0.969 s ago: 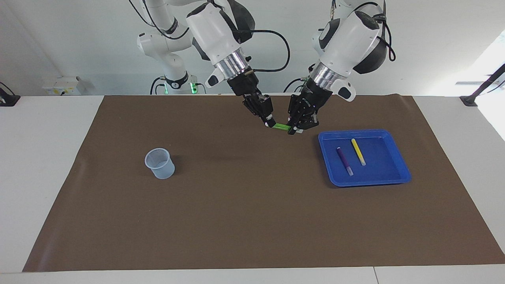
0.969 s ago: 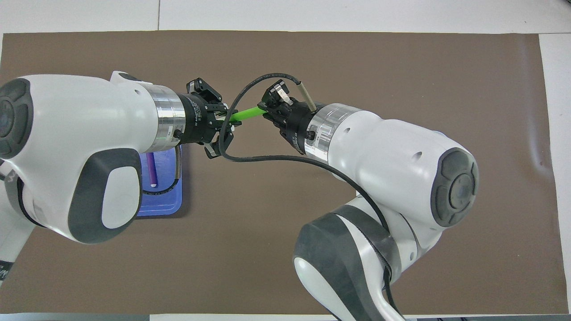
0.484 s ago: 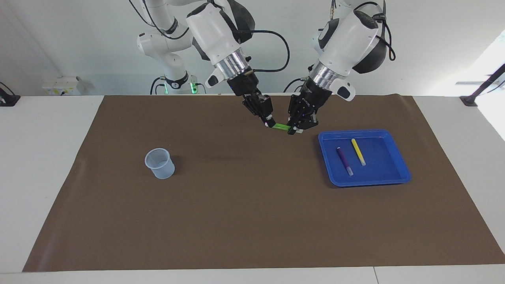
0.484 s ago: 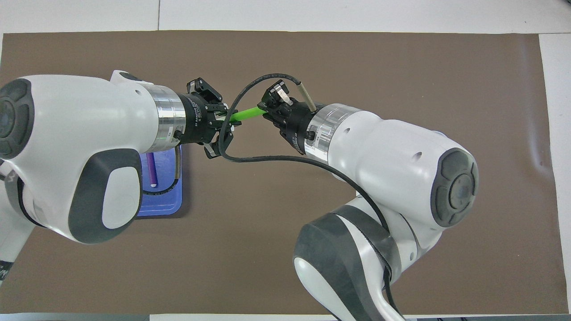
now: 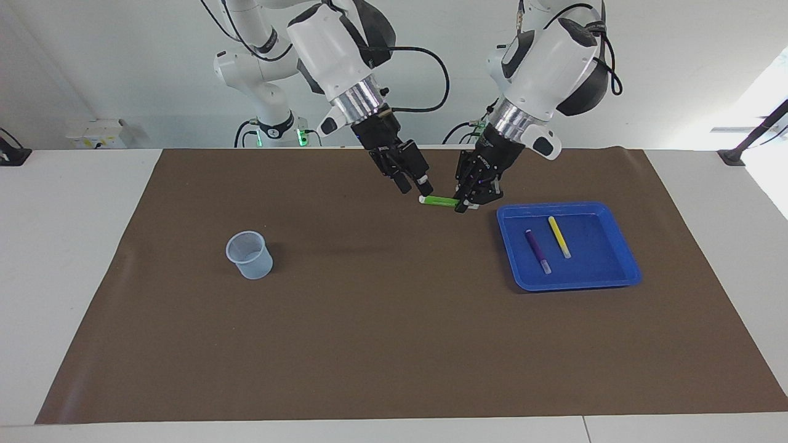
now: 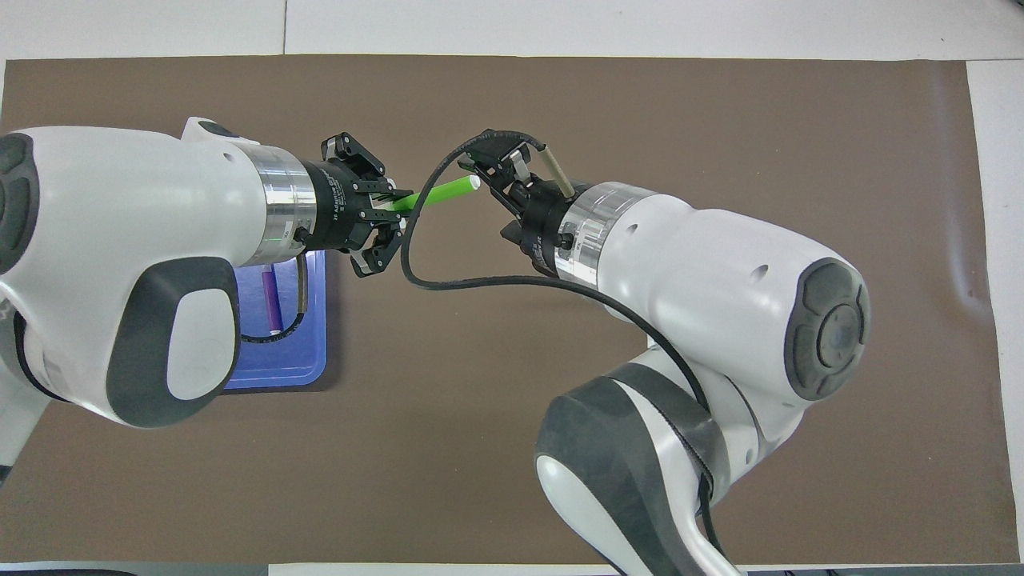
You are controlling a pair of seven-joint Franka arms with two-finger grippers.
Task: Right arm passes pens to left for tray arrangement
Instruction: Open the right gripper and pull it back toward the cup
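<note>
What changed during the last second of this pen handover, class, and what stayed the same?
The right end effector opened and let go of the green pen. The left end effector alone now holds it. The purple pen and yellow pen stayed in the tray; the cup stayed put.

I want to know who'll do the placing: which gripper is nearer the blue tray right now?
Left. The left gripper, shut on the green pen, hangs over the mat just beside the blue tray. The right gripper, open, is over the mat toward the cup's end.

Green pen (image 5: pixel 441 200) held level in the air; purple pen (image 5: pixel 537 250) and yellow pen (image 5: pixel 559 236) lie side by side in the blue tray (image 5: pixel 606 277)
</note>
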